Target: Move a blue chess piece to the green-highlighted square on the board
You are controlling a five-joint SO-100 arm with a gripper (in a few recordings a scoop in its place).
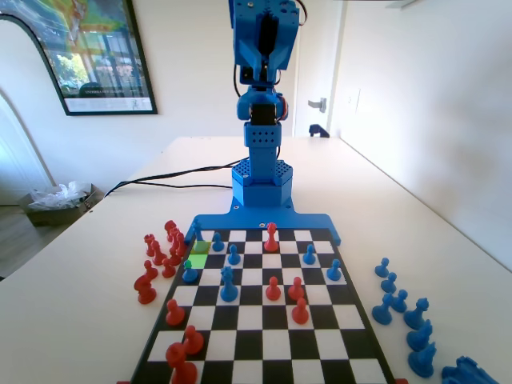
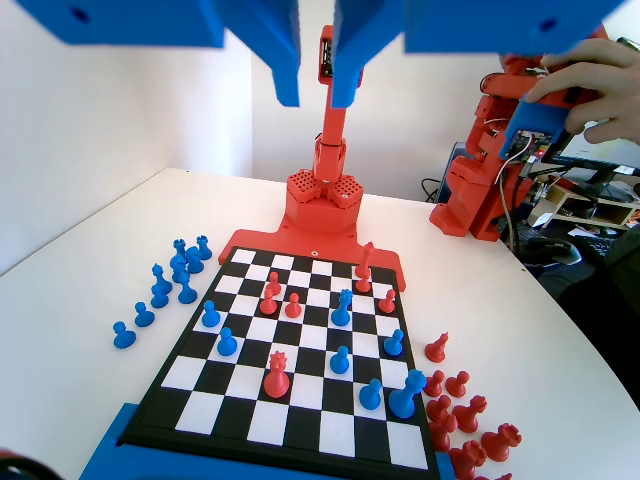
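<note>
1. While the blue arm (image 1: 264, 48) stands folded upright at the far end of the board (image 1: 264, 320) in the fixed view, its gripper (image 2: 316, 90) hangs high above the board in the wrist view, the two jaws a narrow gap apart and holding nothing.
2. The green-highlighted square (image 1: 200, 247) lies in the fixed view at the board's left edge, in the second row from the far end.
3. That square is bare; a blue pawn (image 1: 218, 242) stands just far-right of it, another blue pawn (image 1: 234, 255) one square further right, and a third blue pawn (image 1: 190, 272) just near-left of it.
4. A taller blue piece (image 1: 229, 285) stands near the middle-left of the board, with two more blue pawns (image 1: 310, 254) towards the right side.
5. Red pieces are scattered on the board, among them a red piece (image 1: 271, 238) in the second row from the far end and a red pawn (image 1: 274, 289) near the centre.
6. Off the board in the fixed view, a cluster of captured red pieces (image 1: 160, 256) sits on the table (image 1: 96, 304) to the left, and a row of captured blue pieces (image 1: 400, 308) to the right.
7. In the wrist view a red queen-like piece (image 2: 276, 375) stands in the near part of the board.
</note>
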